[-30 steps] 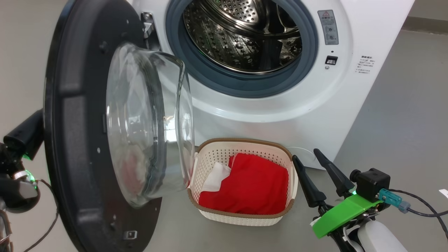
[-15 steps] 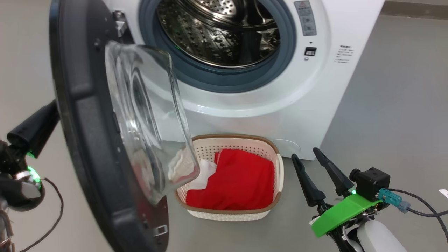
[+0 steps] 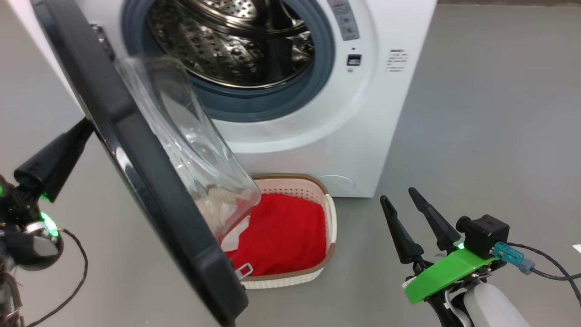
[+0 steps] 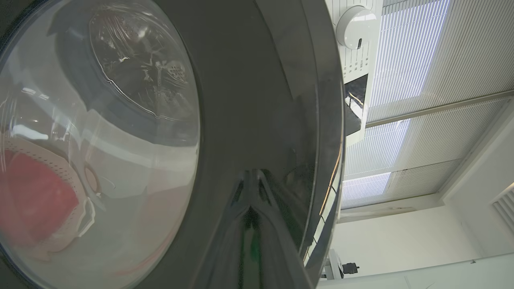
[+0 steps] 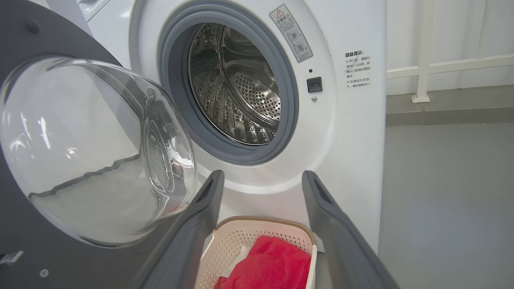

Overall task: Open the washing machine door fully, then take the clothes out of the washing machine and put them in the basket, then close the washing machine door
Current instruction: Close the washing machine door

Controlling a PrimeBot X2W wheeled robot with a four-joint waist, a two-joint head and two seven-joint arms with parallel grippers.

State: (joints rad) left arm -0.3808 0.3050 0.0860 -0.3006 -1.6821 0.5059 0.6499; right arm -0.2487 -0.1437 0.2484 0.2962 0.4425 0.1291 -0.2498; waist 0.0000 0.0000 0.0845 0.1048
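Observation:
The washing machine (image 3: 363, 136) stands with its steel drum (image 3: 227, 41) bare. The washing machine door (image 3: 150, 181) is partly open, and its glass bowl (image 3: 181, 136) overhangs the basket's left side. On the floor against the machine's front sits the basket (image 3: 329, 218), holding the clothes: a red jersey (image 3: 281, 231) and a white cloth (image 3: 236, 236). My left gripper (image 3: 86, 129) is shut, its tip against the door's black outer face (image 4: 251, 200). At the lower right my right gripper (image 3: 398, 195) hangs open and empty. Its fingers (image 5: 200, 216) frame the basket (image 5: 257, 230).
Grey floor (image 3: 476, 113) stretches to the right of the machine. A cable (image 3: 544, 268) trails from my right wrist. A small white scrap (image 3: 576, 248) lies at the right edge. A white railing (image 5: 441, 66) and wall stand behind the machine.
The head camera has turned, so machine and basket sit further left. The door has swung toward the machine, its bowl now over the basket's left part. My right gripper has moved a little.

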